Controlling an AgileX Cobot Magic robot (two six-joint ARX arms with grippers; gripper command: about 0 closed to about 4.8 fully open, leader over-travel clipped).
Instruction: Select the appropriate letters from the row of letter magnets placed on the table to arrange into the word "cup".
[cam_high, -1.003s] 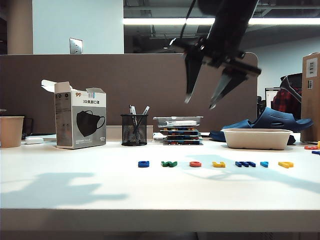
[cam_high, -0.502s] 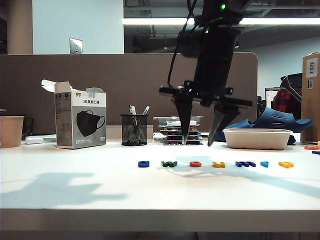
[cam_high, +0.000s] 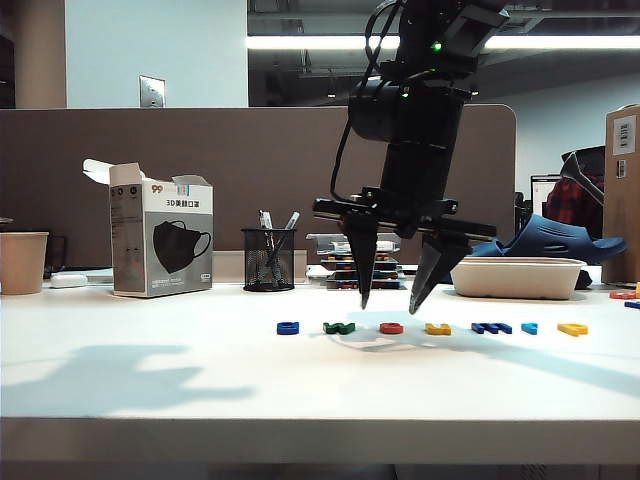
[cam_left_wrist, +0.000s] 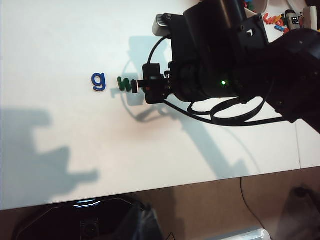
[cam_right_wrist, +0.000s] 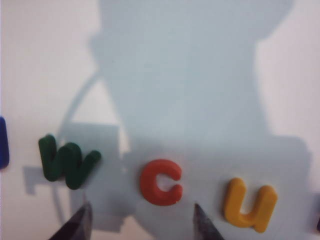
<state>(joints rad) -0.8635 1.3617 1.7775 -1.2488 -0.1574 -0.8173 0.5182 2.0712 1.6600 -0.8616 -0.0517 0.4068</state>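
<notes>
Right gripper (cam_high: 388, 297) is hanging just above the table (cam_high: 150, 390) with jaws spread and empty, tips pointing down and bracketing the red-orange "c" (cam_right_wrist: 160, 182), presumably because that letter opens the word. The "c" is lying flat in the row of letter magnets (cam_high: 430, 328), between the green "w" (cam_right_wrist: 67, 161) and the yellow "u" (cam_right_wrist: 249, 204); the yellow "p" (cam_high: 572, 329) is sitting at the row's far right end. Left gripper is showing only at the bottom edge of its own wrist view; its wrist camera is looking down on the right arm (cam_left_wrist: 225, 65) from well off to the side
</notes>
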